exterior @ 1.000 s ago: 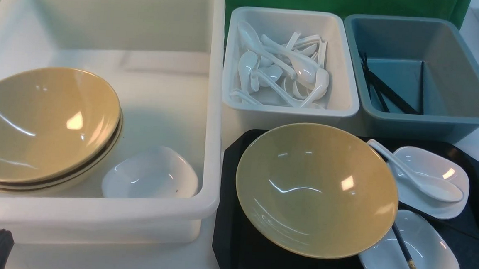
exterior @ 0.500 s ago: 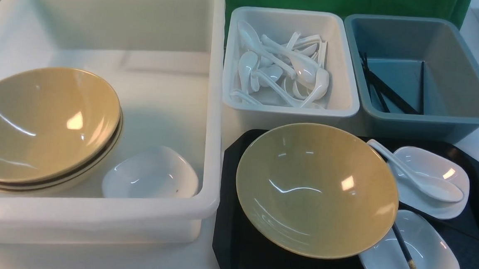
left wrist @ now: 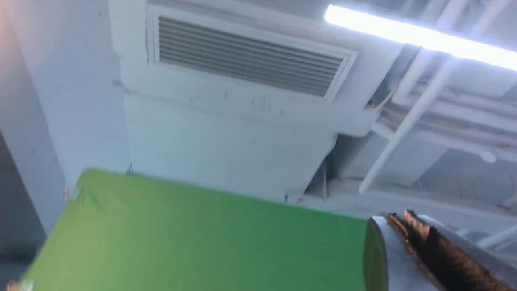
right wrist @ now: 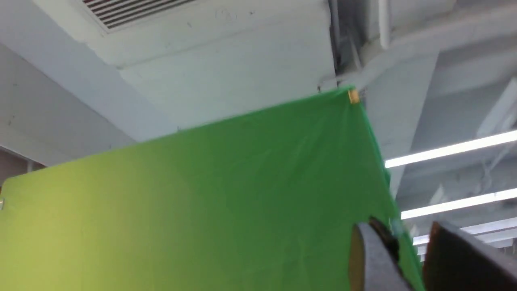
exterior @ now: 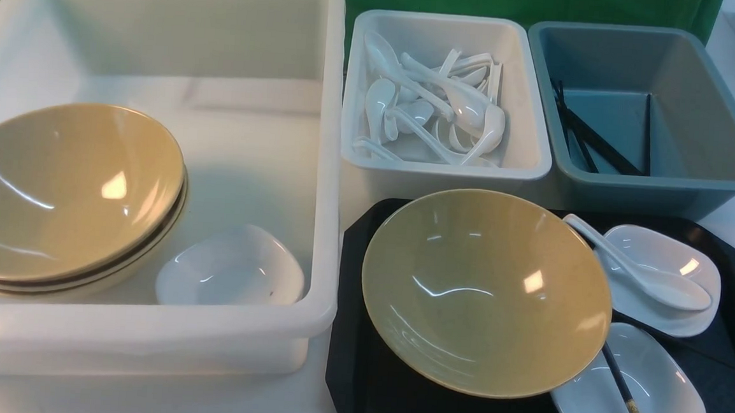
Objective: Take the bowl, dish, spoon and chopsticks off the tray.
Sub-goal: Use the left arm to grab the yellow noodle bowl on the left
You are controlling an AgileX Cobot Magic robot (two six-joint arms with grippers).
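The mustard-tan bowl [exterior: 487, 290] sits on the left part of the black tray [exterior: 344, 371]. The white spoon [exterior: 650, 275] lies across a white dish [exterior: 654, 313] at the tray's far right. A black chopstick [exterior: 627, 395] runs from under the bowl's rim across a second white dish [exterior: 592, 399] nearer me. Neither gripper shows in the front view. In the left wrist view my left gripper [left wrist: 399, 215] points up at the ceiling, jaws together and empty. In the right wrist view my right gripper [right wrist: 406, 228] also points up, with a gap between its fingers, and is empty.
A large white tub [exterior: 331, 166] on the left holds a stack of tan bowls [exterior: 69, 188] and a white dish [exterior: 230, 268]. Behind the tray stand a small white tub [exterior: 440, 169] of spoons and a blue-grey tub [exterior: 662, 186] with black chopsticks.
A dark part of my left arm at the bottom left corner of the front view has dropped out of view. The dishes have not moved.
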